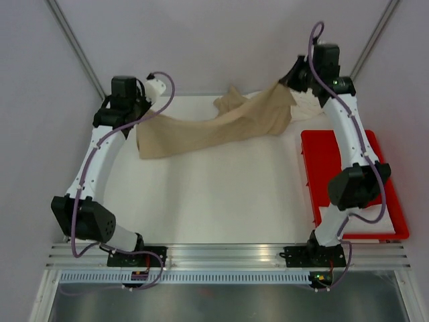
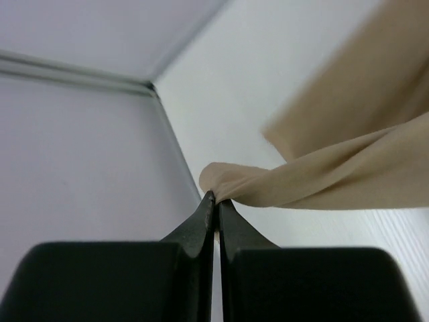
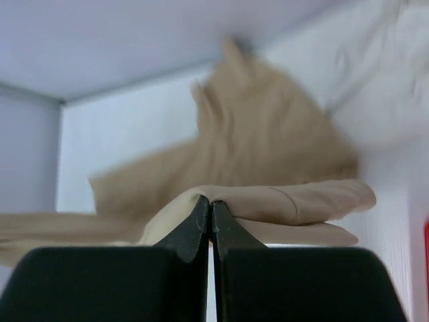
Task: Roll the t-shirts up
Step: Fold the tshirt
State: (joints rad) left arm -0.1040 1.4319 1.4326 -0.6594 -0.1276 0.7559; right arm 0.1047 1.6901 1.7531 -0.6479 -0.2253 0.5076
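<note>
T-shirts in view: one tan t-shirt [image 1: 221, 127], plus one patch of cream-white t-shirt [image 1: 310, 106] at the far right of the table [image 1: 214, 194]. It is mostly hidden behind the right arm, so I can't tell if that patch is one garment or more. The tan one is strung across the far half of the table between the two grippers, with its left end low and its right end higher. The middle sags, and a loose bunch sticks up near the far edge. Its lower left part looks to be resting on the table, but contact is not certain from above. Left gripper [image 1: 146, 111]: in the left wrist view the jaws are fully together, pinching a small rounded fold of the tan fabric [image 2: 348, 174] right at the tips [image 2: 215, 201]. Right gripper [image 1: 289, 82]: same story in the right wrist view, jaws clamped at the tips [image 3: 210, 204] on a folded edge of the tan shirt [image 3: 268, 154]. More tan cloth is blurred behind that, and the cream-white cloth [image 3: 389, 74] sits at upper right. That makes two grips, both on the same garment, and none on the cream-white one. One red tray [image 1: 322, 161] sits on the right side, just beside the cream-white patch, with the right arm's elbow over it. White cloth shows in the near end of the tray.
</note>
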